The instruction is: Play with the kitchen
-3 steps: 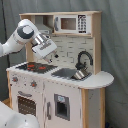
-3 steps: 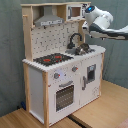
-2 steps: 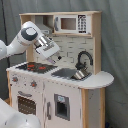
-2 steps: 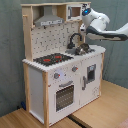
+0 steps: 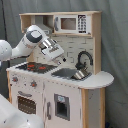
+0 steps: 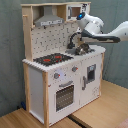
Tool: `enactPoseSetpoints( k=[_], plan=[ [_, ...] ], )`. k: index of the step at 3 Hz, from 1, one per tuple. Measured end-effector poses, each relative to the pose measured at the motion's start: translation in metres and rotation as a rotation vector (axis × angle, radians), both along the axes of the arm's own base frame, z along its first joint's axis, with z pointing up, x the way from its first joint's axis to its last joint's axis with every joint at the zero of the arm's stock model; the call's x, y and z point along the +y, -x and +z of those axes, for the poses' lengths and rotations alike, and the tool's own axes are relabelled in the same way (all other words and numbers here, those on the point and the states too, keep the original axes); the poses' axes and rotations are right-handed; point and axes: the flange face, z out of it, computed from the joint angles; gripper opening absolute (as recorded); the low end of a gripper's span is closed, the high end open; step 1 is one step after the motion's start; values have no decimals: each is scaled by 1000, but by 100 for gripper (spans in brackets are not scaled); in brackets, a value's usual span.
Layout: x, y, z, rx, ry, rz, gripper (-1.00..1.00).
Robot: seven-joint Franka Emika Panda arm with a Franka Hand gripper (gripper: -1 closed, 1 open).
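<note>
- A tall toy kitchen (image 5: 60,85) of white panels and light wood fills the middle of both exterior views; in the second exterior view it (image 6: 60,80) stands on a light wooden floor (image 6: 100,112) in front of a grey curtain.
- Along its top shelf, in the first exterior view, a small white microwave (image 5: 70,23) sits toward the first exterior view's right; a grey hood (image 6: 47,19) hangs under the shelf at the other end, seen best in the second exterior view.
- The back wall is pale and patterned.
- On the worktop, a black hob with red rings (image 5: 36,66) lies at the end below the hood.
- Beside it is a grey sink (image 5: 67,73), with a curved black faucet (image 5: 85,57) rising at its far edge.
- A small metal pot (image 5: 80,75) rests at the sink's edge, just under the faucet.
- The front carries knobs and an oven door (image 6: 64,95) below the hob, and a cupboard door with a dark panel (image 5: 61,106) below the sink.
- A white robot arm (image 5: 20,47) reaches in over the worktop.
- Its gripper (image 5: 64,58) hangs above the sink area, between the hob and the faucet, close to the back wall.
- In the second exterior view the gripper (image 6: 76,44) is near the faucet.
- I cannot tell whether the tool is spread or closed, or whether it touches anything.
</note>
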Motion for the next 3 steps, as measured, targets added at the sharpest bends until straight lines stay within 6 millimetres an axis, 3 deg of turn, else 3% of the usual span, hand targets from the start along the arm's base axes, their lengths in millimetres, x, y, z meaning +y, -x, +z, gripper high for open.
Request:
enactPoseSetpoints(
  k=[1, 3],
  plan=[
    [-6, -15, -7, 40, 50, 5, 100],
    [-12, -46, -48, 89, 143, 24, 100]
  ],
)
